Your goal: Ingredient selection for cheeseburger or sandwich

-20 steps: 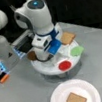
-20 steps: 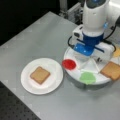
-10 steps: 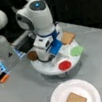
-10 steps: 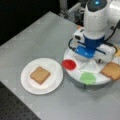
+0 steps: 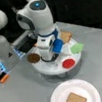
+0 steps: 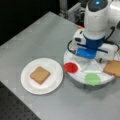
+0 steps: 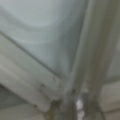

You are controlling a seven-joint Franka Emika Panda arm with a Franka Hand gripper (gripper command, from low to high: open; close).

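Front views both show a grey tabletop (image 5: 95, 46) with a dark backdrop behind it. On it stands a round white divided tray (image 5: 54, 68), and the arm reaches straight down into its middle. In a front view the gripper (image 5: 49, 57) sits low in the tray's centre, hidden by the white and blue wrist, so I cannot tell how wide it stands or whether it has hold of anything. Around it lie the ingredients: the dark brown patty (image 5: 33, 58) just beside it toward a front view's left, the red disc (image 5: 68, 63) near it toward the bottom right, the green leaf (image 5: 77, 47) to its right, and a bread square (image 5: 65, 35) behind it at the tray's far edge. Well apart from the gripper, toward a front view's bottom, a white plate (image 5: 80, 88) carries another bread square (image 5: 74, 101), lying alone.

In a front view the gripper (image 6: 90, 58) is again masked by the wrist; the red disc (image 6: 70, 67) lies to its left, the green leaf (image 6: 92, 78) below it, a bread square (image 6: 113, 68) to its right, and the plate (image 6: 50, 66) with its bread (image 6: 40, 75) well off to the left.

Wrist view shows only pale tray dividers (image 7: 82, 57) very close. No writing is readable.
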